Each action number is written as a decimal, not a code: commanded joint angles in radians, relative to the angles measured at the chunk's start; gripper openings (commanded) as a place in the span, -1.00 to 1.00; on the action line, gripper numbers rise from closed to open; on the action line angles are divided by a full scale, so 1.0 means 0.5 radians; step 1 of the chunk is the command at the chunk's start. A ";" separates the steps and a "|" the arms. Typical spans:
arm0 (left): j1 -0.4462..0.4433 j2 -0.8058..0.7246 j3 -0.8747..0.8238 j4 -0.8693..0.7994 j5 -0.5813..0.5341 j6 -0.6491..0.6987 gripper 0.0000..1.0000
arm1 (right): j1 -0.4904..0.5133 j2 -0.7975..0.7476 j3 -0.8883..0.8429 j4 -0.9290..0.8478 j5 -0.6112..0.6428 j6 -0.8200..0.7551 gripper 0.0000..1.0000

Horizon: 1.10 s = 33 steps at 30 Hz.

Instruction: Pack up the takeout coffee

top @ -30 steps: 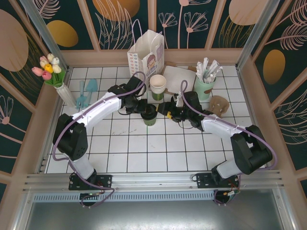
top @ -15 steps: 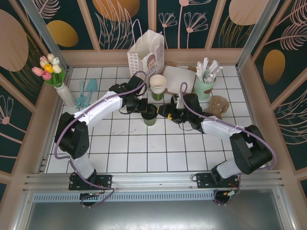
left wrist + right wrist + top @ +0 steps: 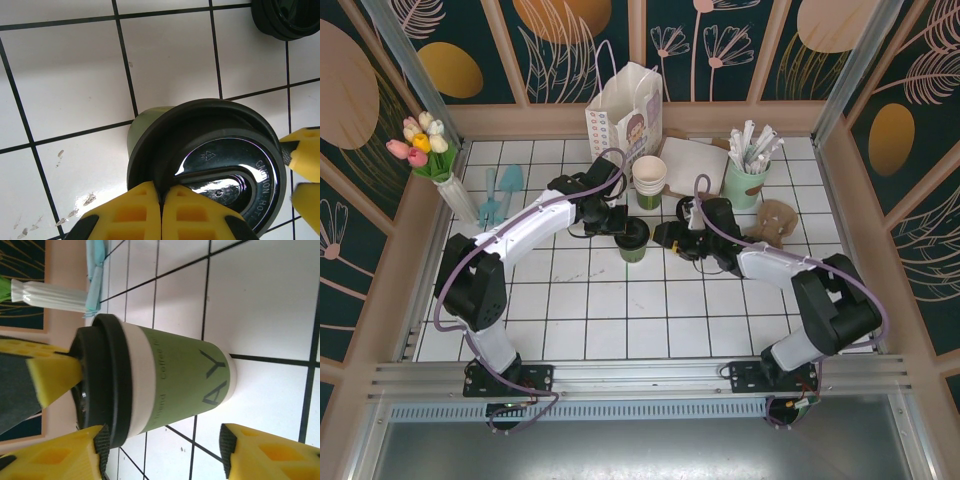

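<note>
Dark-green takeout coffee (image 3: 632,240) stands on the white tiles (image 3: 650,300), not yet packed. My left gripper (image 3: 161,200) sits pinched together on its lid (image 3: 220,160), and my right gripper (image 3: 162,442) is held open just short of it. I judge that moving it into the paper bag (image 3: 623,118) is left.

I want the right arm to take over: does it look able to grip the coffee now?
Probably yes: the coffee stands just ahead of the open right gripper, in line with the gap between its fingers, its side bare; the left gripper touches only the lid.
</note>
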 commanded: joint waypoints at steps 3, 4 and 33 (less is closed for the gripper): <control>0.000 0.145 -0.039 -0.064 -0.041 0.010 -1.00 | -0.003 0.049 0.079 0.149 -0.130 -0.001 0.13; 0.003 0.151 -0.034 -0.069 -0.042 0.011 -1.00 | -0.005 0.048 0.079 0.162 -0.138 -0.008 0.13; -0.001 0.265 0.125 -0.159 -0.027 0.056 -1.00 | 0.014 0.199 0.256 -0.207 0.100 -0.099 -0.30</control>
